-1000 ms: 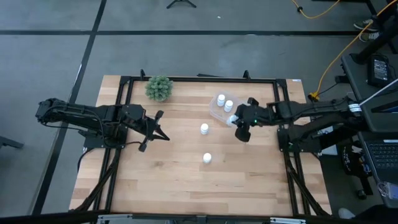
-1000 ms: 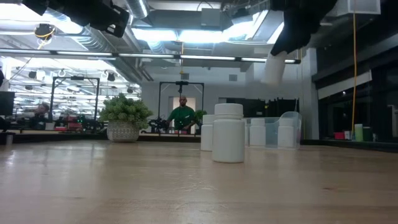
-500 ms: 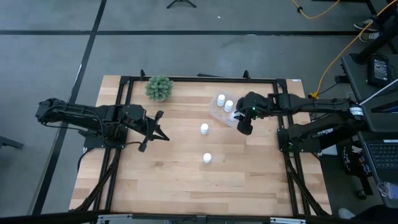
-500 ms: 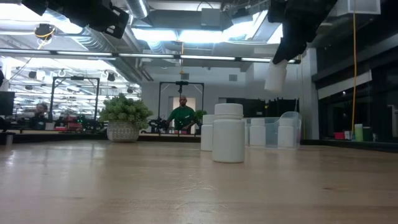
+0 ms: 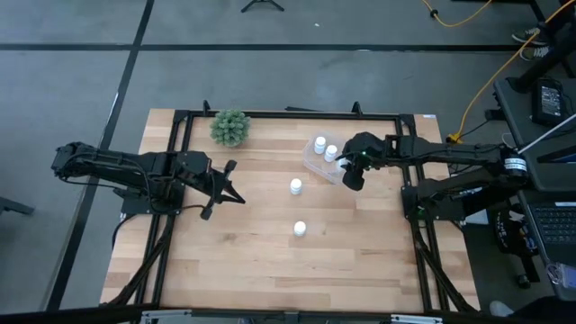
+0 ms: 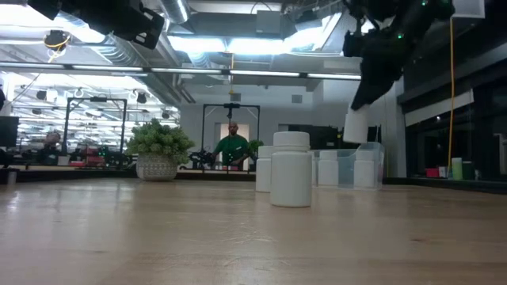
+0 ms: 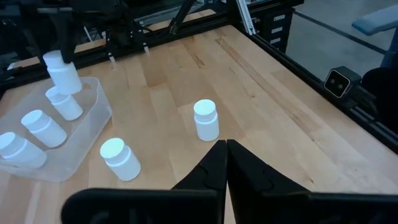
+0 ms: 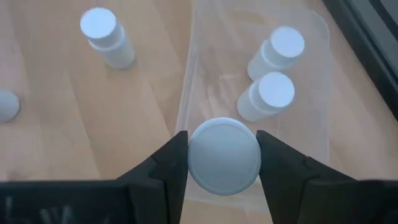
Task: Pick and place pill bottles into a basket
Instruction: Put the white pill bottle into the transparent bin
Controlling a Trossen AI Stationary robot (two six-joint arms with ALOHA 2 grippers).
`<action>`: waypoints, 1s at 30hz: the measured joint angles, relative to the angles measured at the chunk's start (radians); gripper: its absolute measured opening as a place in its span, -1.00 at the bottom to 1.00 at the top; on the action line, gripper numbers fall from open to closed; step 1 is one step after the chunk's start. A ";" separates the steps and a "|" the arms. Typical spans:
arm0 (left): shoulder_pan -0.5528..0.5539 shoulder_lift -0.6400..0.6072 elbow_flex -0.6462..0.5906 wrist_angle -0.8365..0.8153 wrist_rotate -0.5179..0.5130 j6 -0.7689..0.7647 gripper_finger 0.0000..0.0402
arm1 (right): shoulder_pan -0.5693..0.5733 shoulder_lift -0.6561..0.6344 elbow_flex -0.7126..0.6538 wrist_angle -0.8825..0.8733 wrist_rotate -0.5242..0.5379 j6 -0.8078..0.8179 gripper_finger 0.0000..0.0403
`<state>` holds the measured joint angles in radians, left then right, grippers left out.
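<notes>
While the right gripper (image 8: 222, 163) hangs over the near edge of the basket (image 8: 314, 118), its two fingers (image 8: 163, 167) are clamped on the cap of a held bottle (image 8: 223, 155), one finger on each side. Seen from table height, that bottle (image 6: 356, 125) is clear of the tabletop, just above the tray wall. Inside the basket stand other pill bottles (image 8: 273, 53), upright and close together. Outside it, on the bare wood, two loose bottles (image 5: 295, 186) stand apart from each other, one near the tray, one (image 5: 300, 229) nearer the table's middle. Well away on the far side, the left gripper (image 5: 227, 183) waits with its fingers pressed together, holding nothing; a green plant (image 5: 230, 127) sits beyond it near the table edge
</notes>
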<state>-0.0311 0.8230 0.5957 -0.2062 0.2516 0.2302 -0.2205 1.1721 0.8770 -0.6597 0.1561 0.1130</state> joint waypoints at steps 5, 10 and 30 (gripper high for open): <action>0.000 0.000 0.000 0.000 0.000 -0.008 -0.96 | -0.024 0.001 -0.062 0.062 -0.020 -0.011 -0.21; 0.000 0.000 0.000 0.000 0.000 -0.008 -0.98 | -0.032 0.003 -0.136 0.140 -0.033 -0.005 -0.21; 0.000 0.000 0.000 0.000 0.000 -0.010 -0.99 | -0.058 0.003 -0.248 0.249 -0.053 0.013 -0.21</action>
<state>-0.0311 0.8229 0.5957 -0.2060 0.2516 0.2201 -0.2782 1.1751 0.6286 -0.4105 0.1028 0.1261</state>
